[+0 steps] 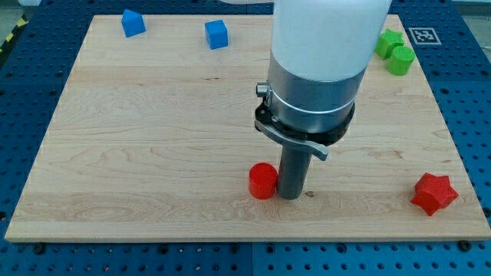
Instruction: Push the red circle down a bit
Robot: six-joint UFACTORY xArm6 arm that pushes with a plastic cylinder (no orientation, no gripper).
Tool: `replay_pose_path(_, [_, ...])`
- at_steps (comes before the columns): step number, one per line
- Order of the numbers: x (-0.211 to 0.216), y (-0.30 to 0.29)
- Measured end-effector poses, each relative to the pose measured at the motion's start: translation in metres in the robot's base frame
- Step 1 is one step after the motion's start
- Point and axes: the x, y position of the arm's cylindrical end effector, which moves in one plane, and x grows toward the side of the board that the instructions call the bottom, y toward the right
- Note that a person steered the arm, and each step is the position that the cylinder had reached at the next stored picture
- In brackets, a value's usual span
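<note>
Near the bench's (153, 115) bottom edge, my tip (290, 196) rests just to the view's right of the red circle (262, 181), touching it or nearly so. The end effector is a bare rod with nothing to spread or pinch. Being level with the circle rather than above it, the tip probably needs to get round to its top side before pushing it down.

Near the board's (153, 115) bottom edge: red circle (262, 181) touching my tip (290, 196) on its right. Red star (434, 193) at bottom-right corner; blue blocks (133, 23) (217, 34) along top edge.
</note>
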Motion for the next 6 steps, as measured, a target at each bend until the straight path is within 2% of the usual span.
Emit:
replay_pose_path(1, [-0.006,0.019])
replay_pose_path(2, [-0.042,0.028])
replay_pose_path(3, [-0.075,0.012])
replay_pose_path(4, [-0.077,-0.028])
replay_pose_path(6, [-0.029,-0.048])
